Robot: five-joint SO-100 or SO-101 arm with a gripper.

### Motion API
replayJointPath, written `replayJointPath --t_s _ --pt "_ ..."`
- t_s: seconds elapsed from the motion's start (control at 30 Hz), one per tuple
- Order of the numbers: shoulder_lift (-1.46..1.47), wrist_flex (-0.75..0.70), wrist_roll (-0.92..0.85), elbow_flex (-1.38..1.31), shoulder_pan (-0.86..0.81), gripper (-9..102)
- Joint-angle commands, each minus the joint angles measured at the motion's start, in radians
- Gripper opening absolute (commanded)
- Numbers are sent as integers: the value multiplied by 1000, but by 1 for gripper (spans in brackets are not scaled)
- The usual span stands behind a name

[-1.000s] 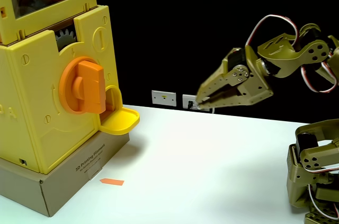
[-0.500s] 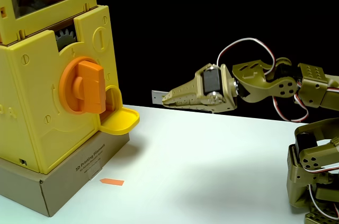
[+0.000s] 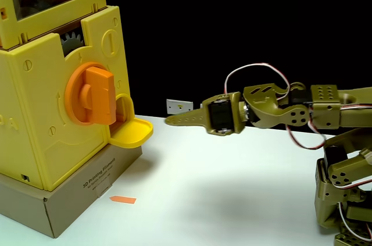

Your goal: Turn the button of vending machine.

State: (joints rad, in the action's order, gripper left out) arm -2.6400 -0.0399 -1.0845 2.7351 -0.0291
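Observation:
The yellow vending machine [image 3: 35, 112] fills the left of the fixed view, with a clear window on top and a grey gear [image 3: 72, 41] showing. Its orange button [image 3: 93, 96] sits on the front face, the bar handle standing upright. Just below and to the right is the yellow scoop tray [image 3: 132, 131]. My olive gripper [image 3: 170, 121] reaches in level from the right, its tip pointing at the machine, a little right of the tray and lower than the button. The fingers [image 3: 186, 119] form one narrow wedge with only a slight gap and hold nothing.
The machine stands on a grey cardboard box [image 3: 75, 196] on the white table [image 3: 232, 193]. A small orange arrow sticker [image 3: 122, 200] lies beside the box. My arm's base [image 3: 346, 193] is at the lower right. Wall sockets [image 3: 179, 107] sit behind.
My arm has stretched out and lowered, carrying the gripper leftward toward the machine. The button and machine have not moved.

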Motion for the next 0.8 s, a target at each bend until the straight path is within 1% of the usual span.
replayJointPath --t_s 0.0,0.07,0.17,0.27,0.33,0.43,0.53,0.77 --pt "74 222 -58 14 3 17" --pt "130 321 -84 14 -15 25" --pt "212 416 -137 -3 -49 36" --pt "291 425 -156 -48 -80 44" --pt "356 434 -161 -87 -94 47" --pt "453 430 -169 -169 -110 50" --pt "523 416 -156 -245 -120 50" --pt "650 420 -121 -407 -129 46"
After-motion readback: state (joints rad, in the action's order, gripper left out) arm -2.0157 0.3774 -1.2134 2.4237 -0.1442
